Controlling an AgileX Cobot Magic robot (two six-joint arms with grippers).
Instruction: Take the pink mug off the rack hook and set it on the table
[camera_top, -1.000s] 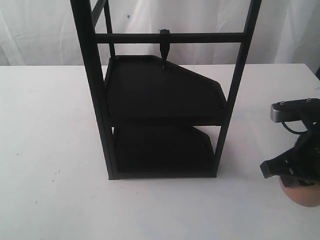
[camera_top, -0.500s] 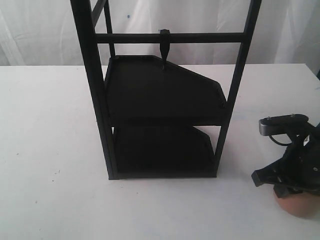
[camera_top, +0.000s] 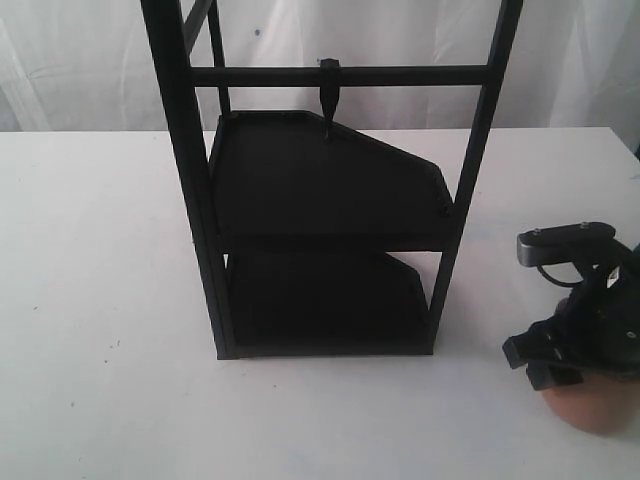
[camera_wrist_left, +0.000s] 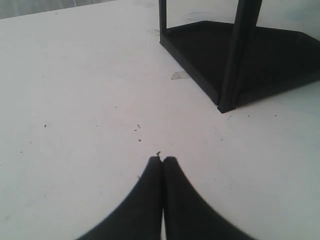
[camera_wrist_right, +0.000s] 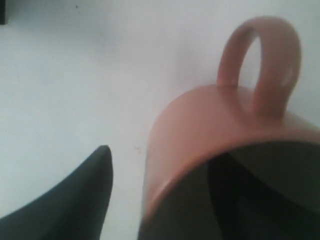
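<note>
The pink mug (camera_top: 592, 406) rests on the white table (camera_top: 100, 300) at the front right, under my right gripper (camera_top: 572, 368). In the right wrist view the pink mug (camera_wrist_right: 210, 135) shows its loop handle (camera_wrist_right: 265, 65) and dark inside. My right gripper (camera_wrist_right: 180, 170) is open astride the mug's wall. One finger (camera_wrist_right: 75, 200) stands outside with a strip of table between it and the wall, and the other shows dark inside the mug. The rack hook (camera_top: 329, 100) hangs bare from the crossbar. My left gripper (camera_wrist_left: 163, 160) is shut and empty over the table.
The tall black rack (camera_top: 330, 200) with two dark shelves stands in the middle of the table, left of the mug. Its lower shelf and a post (camera_wrist_left: 240, 65) lie ahead of my left gripper. The table's right edge shows only at the far corner, well away from the mug.
My right gripper came down and a little to the left with the mug, bringing it onto the table. The left gripper and the rack stayed still.
</note>
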